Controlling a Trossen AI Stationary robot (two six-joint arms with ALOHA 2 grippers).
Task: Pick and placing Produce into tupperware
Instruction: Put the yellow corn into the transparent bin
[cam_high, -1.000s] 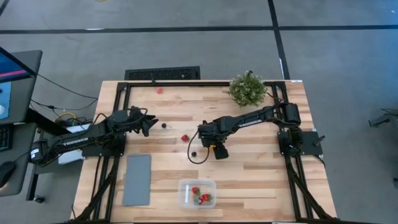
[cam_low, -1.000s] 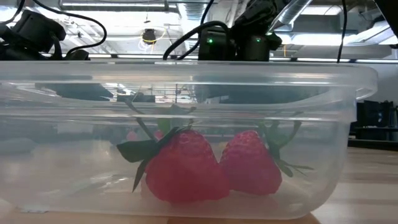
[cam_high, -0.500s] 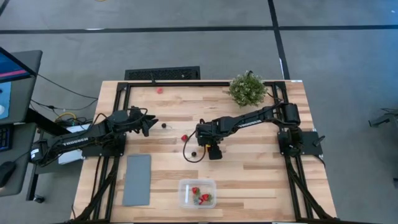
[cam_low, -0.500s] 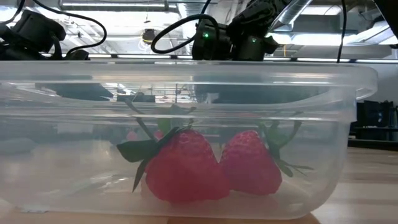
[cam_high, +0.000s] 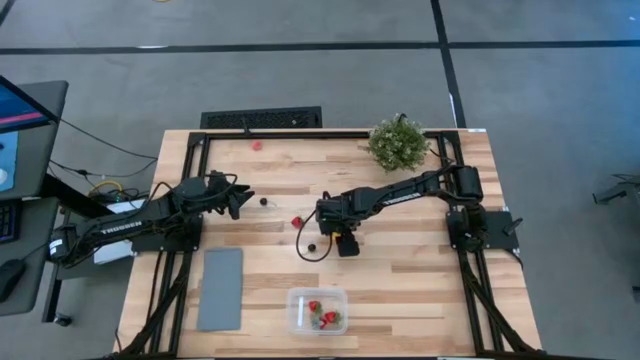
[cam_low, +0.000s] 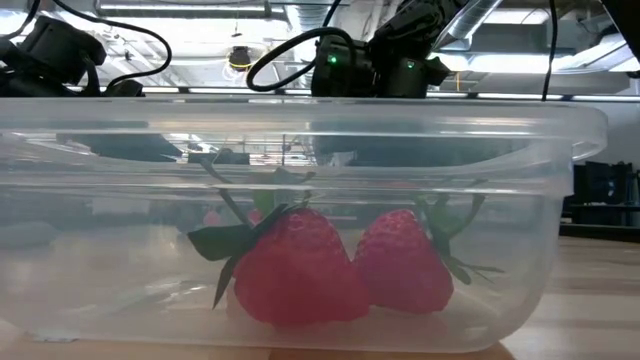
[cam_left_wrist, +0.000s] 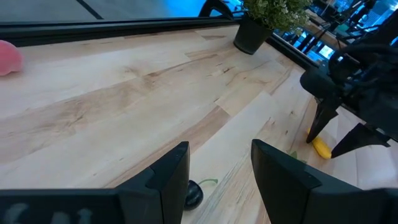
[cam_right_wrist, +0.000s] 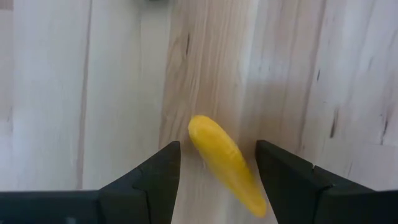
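While hanging over mid-table (cam_high: 400, 260), right end effector (cam_right_wrist: 217, 165) spread wide, straddling one yellow piece (cam_right_wrist: 225, 164) lying flat on the wood between the fingers (cam_right_wrist: 281, 177), not gripped. Three strawberries (cam_low: 300, 268) inside the tupperware (cam_high: 317, 310) at the near edge. One more red strawberry (cam_high: 297, 222) and two black berries (cam_high: 264, 201) loose nearby. Left end effector (cam_left_wrist: 219, 171) parted, empty, just beside one berry.
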